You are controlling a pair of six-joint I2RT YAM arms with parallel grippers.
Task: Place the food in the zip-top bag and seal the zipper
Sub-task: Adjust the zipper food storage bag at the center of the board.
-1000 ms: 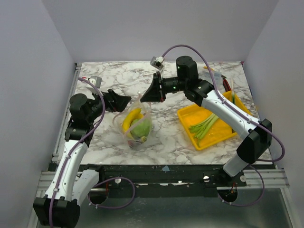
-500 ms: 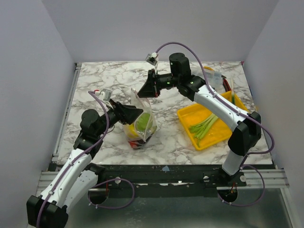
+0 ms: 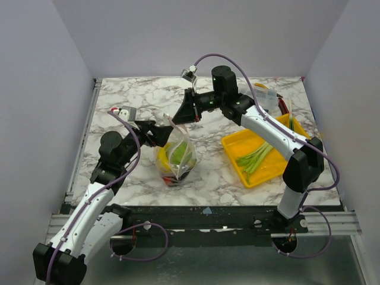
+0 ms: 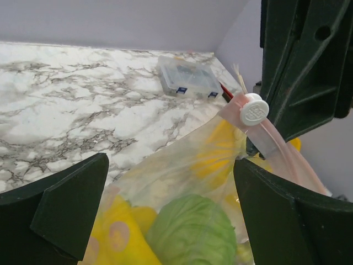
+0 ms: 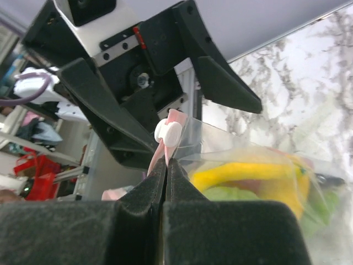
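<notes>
Brought the left pincer (image 3: pixel 159 132) toward the upper left edge of the zip-top bag (image 3: pixel 176 157) since half a second ago; kept the right pincer (image 3: pixel 179 119) at the bag's top.

From above: bag upright on the marble tabletop (image 3: pixel 130 101), left of the yellow tray (image 3: pixel 231 145), food inside.

From the left wrist: pincer spread wide beside the bag, gripping nothing; round green one (image 4: pixel 193 232) and bananas (image 4: pixel 220 149) inside; white slider (image 4: pixel 253 110) on the pink zipper (image 4: pixel 267 141).

From the right wrist: clamped tight on the zipper strip just under the slider.
</notes>
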